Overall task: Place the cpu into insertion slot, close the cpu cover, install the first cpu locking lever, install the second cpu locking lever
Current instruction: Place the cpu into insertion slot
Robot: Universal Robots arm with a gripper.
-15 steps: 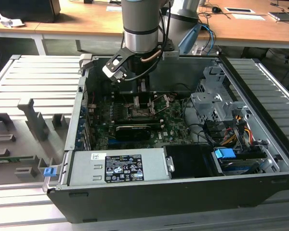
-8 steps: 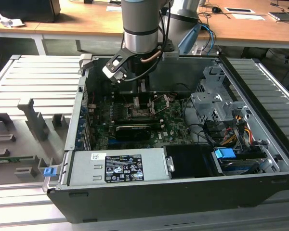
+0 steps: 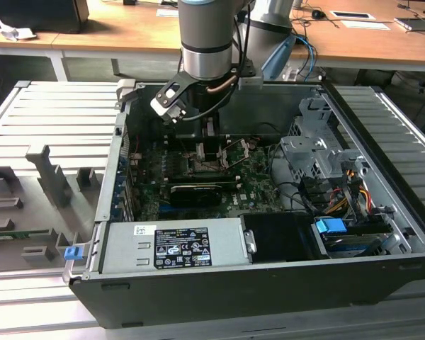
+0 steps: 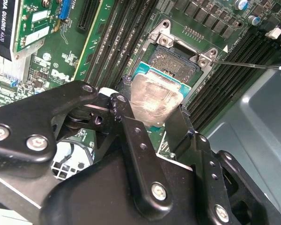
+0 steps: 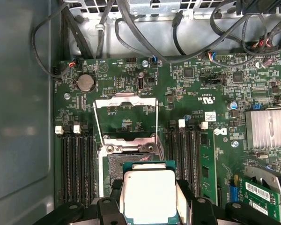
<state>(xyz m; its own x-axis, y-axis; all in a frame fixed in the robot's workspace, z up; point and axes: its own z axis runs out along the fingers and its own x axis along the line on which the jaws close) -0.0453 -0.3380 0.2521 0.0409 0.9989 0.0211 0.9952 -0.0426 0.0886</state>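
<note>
Cpu (image 5: 147,187), light, stiff and likely fragile underneath, sits clamped by two opposite edges in the pincer (image 5: 149,200), just above the open insertion slot (image 5: 126,165), toward the far side of the case (image 3: 198,297).

We see the arm (image 3: 206,32) as a smooth silver-grey cylinder, with a black band (image 3: 206,49) around its lower end. Just below the arm sits a black block (image 3: 195,99) carrying a white-faced plate (image 3: 167,99), and a thin copper-coloured cable (image 3: 223,83) loops beside it. Behind the arm, a pale blue cap (image 3: 279,57) closes a second grey joint (image 3: 269,18). Below the arm, the gripper (image 4: 152,101) is matt black, built of flat, round-ended link bars (image 4: 140,152) pinned with round silver screws (image 4: 158,190).
</note>
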